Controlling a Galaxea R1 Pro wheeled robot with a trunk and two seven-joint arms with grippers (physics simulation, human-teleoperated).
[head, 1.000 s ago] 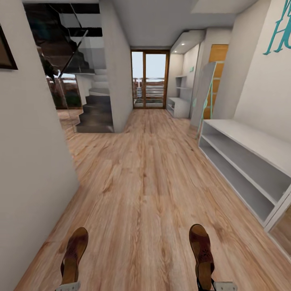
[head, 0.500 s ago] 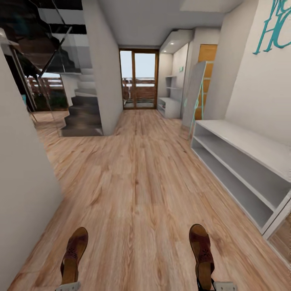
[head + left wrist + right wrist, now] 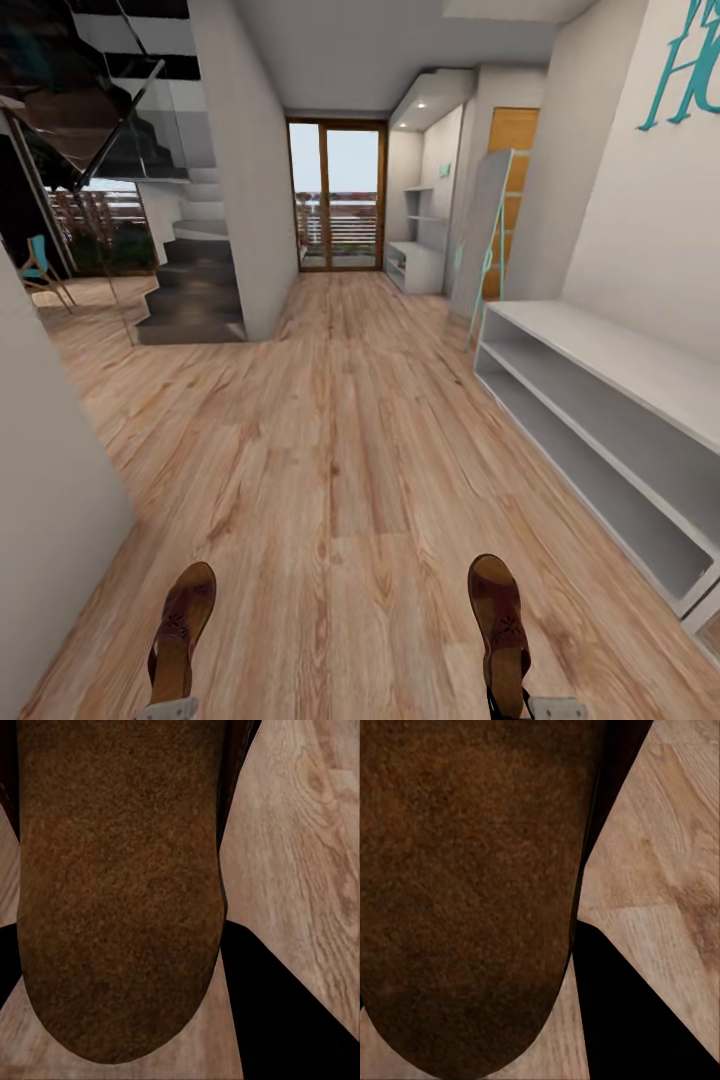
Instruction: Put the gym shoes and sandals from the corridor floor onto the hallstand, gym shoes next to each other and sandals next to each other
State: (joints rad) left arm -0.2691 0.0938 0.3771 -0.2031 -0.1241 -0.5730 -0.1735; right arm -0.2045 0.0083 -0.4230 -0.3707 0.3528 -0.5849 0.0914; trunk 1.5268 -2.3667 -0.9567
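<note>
Sandals (image 3: 180, 635) (image 3: 500, 630) clasped in both jaws, wide bare corridor floor (image 3: 340, 440) ahead, rack edge (image 3: 560, 470) rightward.

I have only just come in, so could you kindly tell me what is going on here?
The robot is in a corridor, carrying one dark reddish-brown leather sandal in each gripper: the left sandal in the left gripper, the right sandal in the right gripper. Both are held above the light wood-plank floor. A low white rack stands along the right-hand wall, and the white-grey hallstand is farther off near the glass door.
</note>
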